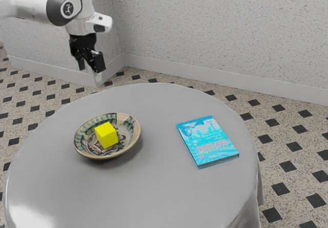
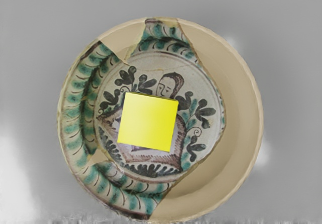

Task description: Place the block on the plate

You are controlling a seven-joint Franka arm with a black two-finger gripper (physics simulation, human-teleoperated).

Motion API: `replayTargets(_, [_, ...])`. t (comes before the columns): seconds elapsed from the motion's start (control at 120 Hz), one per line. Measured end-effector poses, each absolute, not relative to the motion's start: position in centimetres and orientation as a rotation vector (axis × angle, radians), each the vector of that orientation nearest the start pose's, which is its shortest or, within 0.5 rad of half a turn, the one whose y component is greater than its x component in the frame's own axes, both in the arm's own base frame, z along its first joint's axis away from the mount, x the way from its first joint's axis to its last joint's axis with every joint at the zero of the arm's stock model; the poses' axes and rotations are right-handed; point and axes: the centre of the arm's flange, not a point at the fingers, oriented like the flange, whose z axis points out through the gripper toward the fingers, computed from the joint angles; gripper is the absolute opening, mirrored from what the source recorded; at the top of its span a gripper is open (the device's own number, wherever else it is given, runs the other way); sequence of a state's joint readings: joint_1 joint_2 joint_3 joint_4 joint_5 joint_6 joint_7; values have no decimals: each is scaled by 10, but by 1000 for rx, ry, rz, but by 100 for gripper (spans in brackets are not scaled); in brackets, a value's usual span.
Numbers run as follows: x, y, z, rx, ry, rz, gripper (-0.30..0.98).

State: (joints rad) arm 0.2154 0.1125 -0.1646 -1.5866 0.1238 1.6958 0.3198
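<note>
High over the table's far left part in the exterior view, my black gripper (image 1: 90, 67) hangs open, its two fingers apart with nothing between them. Below it, a yellow block (image 1: 106, 135) rests inside the patterned ceramic plate (image 1: 131, 130). From the wrist view, the yellow block (image 2: 148, 122) lies near the middle of the plate (image 2: 239, 128), over the painted figure and within the rim all round. A wide vertical gap separates the gripper from the block.
The plate stands on a round grey table (image 1: 154, 187). A blue book (image 1: 207, 141) lies flat toward the exterior view's right, apart from the plate. Behind the table is a speckled wall (image 1: 215, 28).
</note>
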Motion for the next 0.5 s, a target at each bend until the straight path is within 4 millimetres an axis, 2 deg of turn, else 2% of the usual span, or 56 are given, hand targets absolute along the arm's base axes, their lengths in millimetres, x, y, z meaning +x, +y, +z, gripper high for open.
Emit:
replayTargets(0.25, [575, 82, 607, -3005, 224, 8, 69])
replayTargets(0.367, [565, 80, 632, -2990, 178, -16, 69])
replayTargets(0.5, [562, 72, 631, -3002, 153, 5, 69])
